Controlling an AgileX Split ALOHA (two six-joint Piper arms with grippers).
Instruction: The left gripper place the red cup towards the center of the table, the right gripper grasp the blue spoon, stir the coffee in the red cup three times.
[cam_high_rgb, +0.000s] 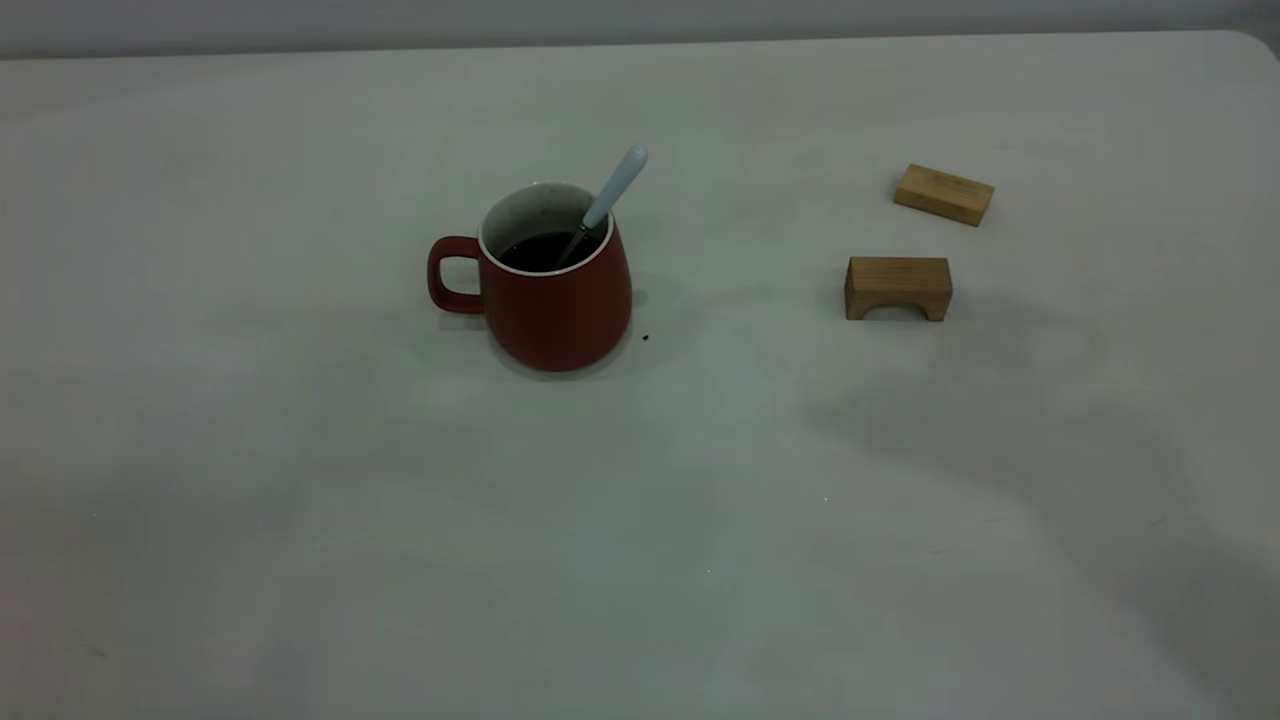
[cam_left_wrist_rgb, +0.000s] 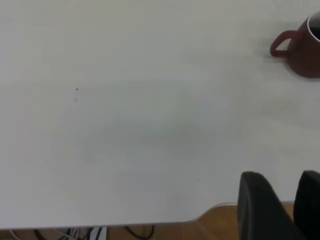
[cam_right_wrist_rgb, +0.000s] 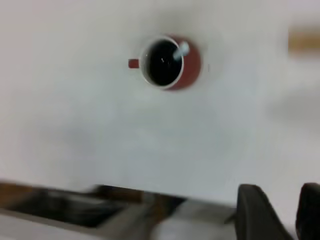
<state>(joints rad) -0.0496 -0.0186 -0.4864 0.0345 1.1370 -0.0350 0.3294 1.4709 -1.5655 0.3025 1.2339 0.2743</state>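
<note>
The red cup (cam_high_rgb: 560, 300) stands upright near the middle of the table (cam_high_rgb: 640, 560), its handle pointing left. Dark coffee (cam_high_rgb: 540, 250) fills its lower part. The blue spoon (cam_high_rgb: 615, 190) leans in the cup, its pale handle sticking out up and to the right. Neither gripper shows in the exterior view. In the left wrist view, my left gripper (cam_left_wrist_rgb: 295, 192) hangs over the table's edge, far from the red cup (cam_left_wrist_rgb: 305, 50), open and empty. My right gripper (cam_right_wrist_rgb: 296, 200) is high above the table's edge, open and empty, well away from the red cup (cam_right_wrist_rgb: 192, 65) and blue spoon (cam_right_wrist_rgb: 181, 49).
Two wooden blocks sit right of the cup: a flat one (cam_high_rgb: 943, 194) farther back and an arch-shaped one (cam_high_rgb: 898, 288) nearer. A tiny dark speck (cam_high_rgb: 646, 337) lies by the cup's base. The table edge (cam_left_wrist_rgb: 150, 222) runs close to the left gripper.
</note>
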